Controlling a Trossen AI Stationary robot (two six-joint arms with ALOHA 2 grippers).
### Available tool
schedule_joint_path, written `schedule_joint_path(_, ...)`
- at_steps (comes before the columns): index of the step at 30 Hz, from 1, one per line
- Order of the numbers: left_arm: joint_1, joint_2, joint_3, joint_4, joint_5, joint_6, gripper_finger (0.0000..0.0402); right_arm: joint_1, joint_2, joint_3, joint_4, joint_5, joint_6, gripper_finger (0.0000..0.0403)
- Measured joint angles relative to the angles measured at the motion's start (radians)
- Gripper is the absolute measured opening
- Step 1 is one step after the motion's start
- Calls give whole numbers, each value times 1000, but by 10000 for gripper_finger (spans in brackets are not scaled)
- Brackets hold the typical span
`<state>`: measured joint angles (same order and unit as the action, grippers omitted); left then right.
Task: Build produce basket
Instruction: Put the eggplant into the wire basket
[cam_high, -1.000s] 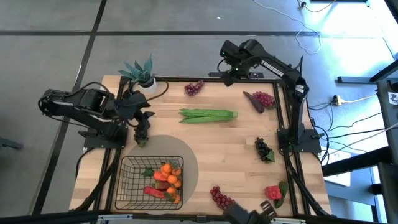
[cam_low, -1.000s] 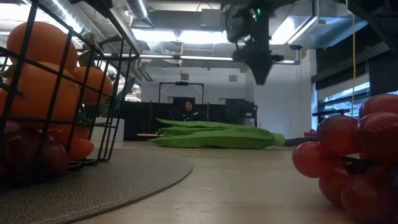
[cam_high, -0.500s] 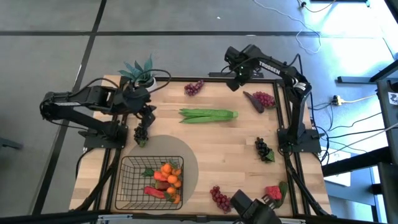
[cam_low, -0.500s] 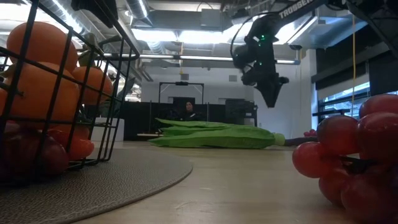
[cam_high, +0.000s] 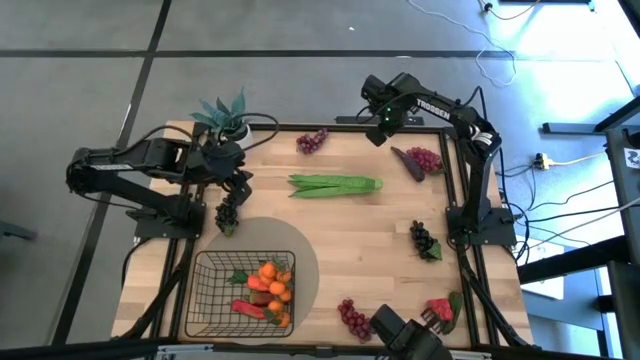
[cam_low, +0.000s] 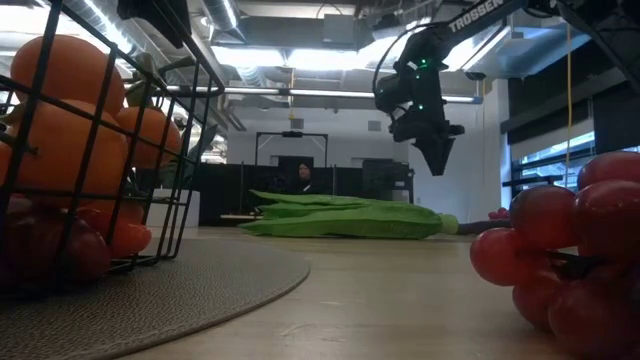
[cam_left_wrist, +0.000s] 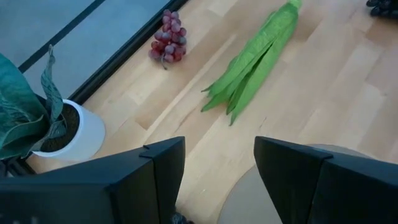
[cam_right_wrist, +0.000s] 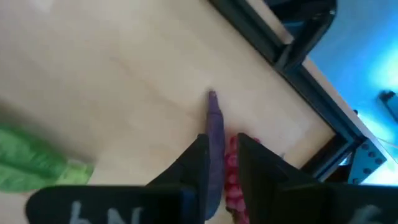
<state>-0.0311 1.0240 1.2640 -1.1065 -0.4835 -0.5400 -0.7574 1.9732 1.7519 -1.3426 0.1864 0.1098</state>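
On the wooden bench (cam_high: 340, 240), the basket (cam_high: 215, 290) at 7 o'clock holds some produce; beans (cam_high: 335, 185) and grapes remain. Left claw (cam_high: 235, 190), at 10, is open and empty. Right claw (cam_high: 381, 127), narrow and empty, hovers at 1.

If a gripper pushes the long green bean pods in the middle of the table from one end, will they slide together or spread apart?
The green bean pods look like several long pods joined at one end and fanned at the other, so they would probably slide as one bundle. Lying flat and long, they seem unlikely to roll. A push at one end would likely turn them.
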Motion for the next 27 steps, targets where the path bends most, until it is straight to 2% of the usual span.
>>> schedule_joint_path(3, 0, -1, 0, 0, 0, 0, 181, 1, 0, 0, -7, -37, -6, 64)
schedule_joint_path(7, 0, -1, 0, 0, 0, 0, 181, 2, 0, 0, -4, -85, -14, 39)
schedule_joint_path(10, 0, -1, 0, 0, 3, 1, 181, 1, 0, 0, -2, -83, -12, 21)
schedule_joint_path(14, 0, -1, 0, 0, 57, 28, 181, 1, 0, -9, -7, -82, -10, 20)
schedule_joint_path(20, -1, -1, 0, 0, 82, 58, 181, 1, 1, -39, -3, -80, -14, 71)
schedule_joint_path(27, 0, -1, 0, 0, 82, 59, 181, -5, 1, -119, 75, 4, -17, 150)
